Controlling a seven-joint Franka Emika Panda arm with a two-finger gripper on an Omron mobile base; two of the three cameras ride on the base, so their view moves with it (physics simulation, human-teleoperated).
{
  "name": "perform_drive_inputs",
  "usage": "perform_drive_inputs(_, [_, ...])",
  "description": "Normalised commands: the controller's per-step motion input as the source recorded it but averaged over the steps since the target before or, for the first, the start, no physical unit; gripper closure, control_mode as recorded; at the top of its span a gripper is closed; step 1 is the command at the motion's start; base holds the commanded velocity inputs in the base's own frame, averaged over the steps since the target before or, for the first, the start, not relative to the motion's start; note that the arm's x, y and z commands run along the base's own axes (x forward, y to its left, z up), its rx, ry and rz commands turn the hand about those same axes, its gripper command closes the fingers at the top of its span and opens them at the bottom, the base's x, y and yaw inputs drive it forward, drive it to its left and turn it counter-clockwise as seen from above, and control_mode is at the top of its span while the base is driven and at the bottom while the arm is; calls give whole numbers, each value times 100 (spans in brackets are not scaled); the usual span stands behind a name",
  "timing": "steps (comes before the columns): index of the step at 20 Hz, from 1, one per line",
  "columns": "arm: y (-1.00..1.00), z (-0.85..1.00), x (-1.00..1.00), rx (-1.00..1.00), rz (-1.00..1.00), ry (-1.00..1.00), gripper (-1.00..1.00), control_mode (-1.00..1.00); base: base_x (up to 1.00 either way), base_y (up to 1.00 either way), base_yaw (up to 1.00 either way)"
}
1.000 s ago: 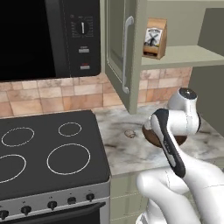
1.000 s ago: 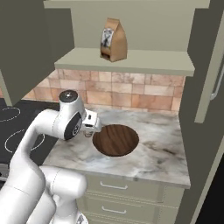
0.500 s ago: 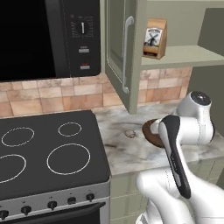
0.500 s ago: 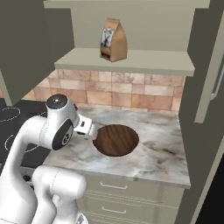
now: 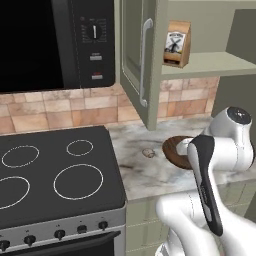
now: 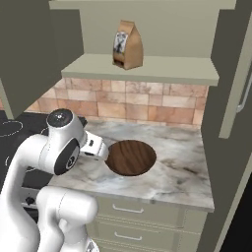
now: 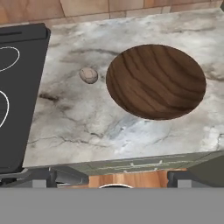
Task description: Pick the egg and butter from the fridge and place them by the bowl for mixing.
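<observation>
Resting on the marble counter [image 7: 131,131], the egg [image 7: 89,75] lies just beside the wooden bowl [image 7: 155,81], between it and the black cooktop [image 5: 55,170], close enough to serve for mixing yet clear of the rim. The gripper [image 7: 114,177] hangs above the counter's front edge with its jaws spread wide and nothing between them. No butter lies near the bowl, so that half of the job looks undone. A brown paper bag [image 6: 128,44] stands on the shelf above.
</observation>
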Motion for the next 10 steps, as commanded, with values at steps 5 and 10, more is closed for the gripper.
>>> perform_drive_inputs(5, [0, 0, 0, 0, 0, 0, -100, 100, -51, 0, 0])
perform_drive_inputs(10, [0, 0, 0, 0, 0, 0, -100, 100, -76, 0, 0])
